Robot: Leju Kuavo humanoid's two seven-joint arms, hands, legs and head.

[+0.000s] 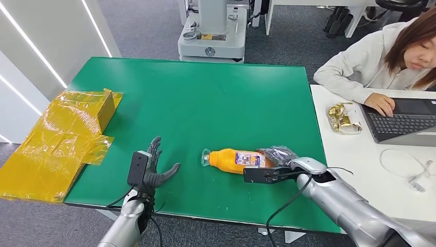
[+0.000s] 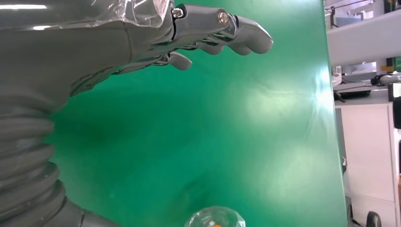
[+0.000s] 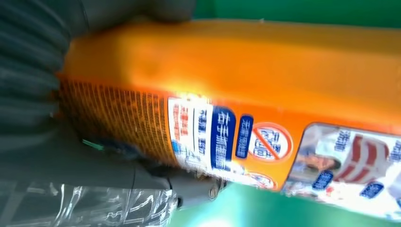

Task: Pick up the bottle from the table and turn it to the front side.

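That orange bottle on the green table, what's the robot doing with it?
The robot's right hand is wrapped around the bottom end of the orange plastic bottle with a clear cap, which lies on its side on the green table, cap pointing toward the left hand. That hand hovers open nearby, holding nothing. A person in a white hoodie works on a laptop at the next table.

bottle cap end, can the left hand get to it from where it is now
Probably yes: the left hand is open above bare green table, nothing between it and the bottle cap; the right hand holds the other end.
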